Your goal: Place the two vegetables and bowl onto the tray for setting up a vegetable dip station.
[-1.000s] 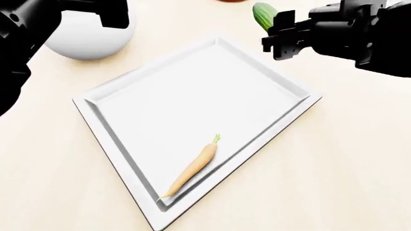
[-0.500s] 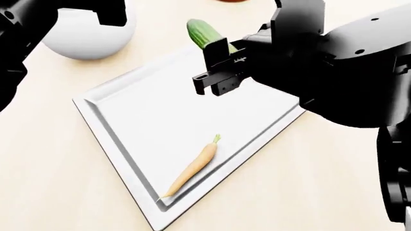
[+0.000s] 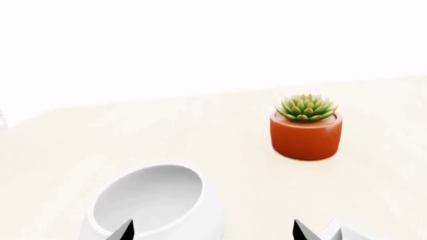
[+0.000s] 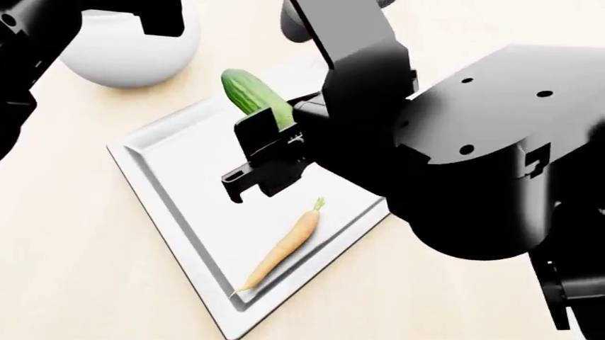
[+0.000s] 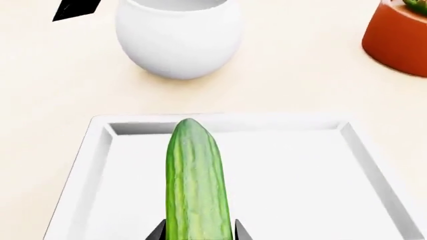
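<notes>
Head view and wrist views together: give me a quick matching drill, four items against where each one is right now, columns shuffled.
Items:
1. carrot
2. cucumber
3. bowl
4. succulent pot

Places:
A. held in the right gripper above the tray
B. on the table beside the tray, left gripper hovering over it
C. lying flat on the tray
D. on the table, beyond the bowl

Pairs: 1-C, 2-A, 3-B, 4-D
</notes>
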Robot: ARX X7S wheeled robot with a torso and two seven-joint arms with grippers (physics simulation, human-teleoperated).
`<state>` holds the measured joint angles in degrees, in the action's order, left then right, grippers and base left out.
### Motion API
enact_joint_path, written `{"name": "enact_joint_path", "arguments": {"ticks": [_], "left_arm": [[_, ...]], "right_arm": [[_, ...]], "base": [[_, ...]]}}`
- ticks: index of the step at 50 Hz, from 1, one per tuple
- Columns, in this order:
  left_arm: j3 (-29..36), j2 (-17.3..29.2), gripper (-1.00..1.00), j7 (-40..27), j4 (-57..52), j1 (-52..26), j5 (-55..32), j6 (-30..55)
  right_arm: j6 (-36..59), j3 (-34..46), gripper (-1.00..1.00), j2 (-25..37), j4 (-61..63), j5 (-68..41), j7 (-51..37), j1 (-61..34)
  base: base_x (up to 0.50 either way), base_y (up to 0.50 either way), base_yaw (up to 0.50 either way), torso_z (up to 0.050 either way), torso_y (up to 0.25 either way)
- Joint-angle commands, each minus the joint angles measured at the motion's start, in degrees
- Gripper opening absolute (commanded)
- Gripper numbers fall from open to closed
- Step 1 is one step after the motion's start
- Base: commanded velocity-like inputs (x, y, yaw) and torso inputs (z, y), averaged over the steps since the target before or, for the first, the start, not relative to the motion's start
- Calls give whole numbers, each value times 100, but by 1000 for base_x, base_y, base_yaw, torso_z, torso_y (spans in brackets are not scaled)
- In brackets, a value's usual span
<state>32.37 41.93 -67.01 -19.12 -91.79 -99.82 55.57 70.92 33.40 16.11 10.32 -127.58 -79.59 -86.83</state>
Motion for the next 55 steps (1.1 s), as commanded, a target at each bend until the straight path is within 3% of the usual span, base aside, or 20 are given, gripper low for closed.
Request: {"name": "enact_joint_path", "arguments": {"ticks": [1,55], "left_arm": [[6,21,100,-1,-9,-7,-12,-13],[55,55,100,-4,-1,-57,-36,-75]], "right_arm": [[-355,242,-100,-174,255,-162,-184,158],[-1470,707,-100,-407,533,-175,-69,808]], "base": [[0,0,0,0,0],[0,0,0,0,0]]}}
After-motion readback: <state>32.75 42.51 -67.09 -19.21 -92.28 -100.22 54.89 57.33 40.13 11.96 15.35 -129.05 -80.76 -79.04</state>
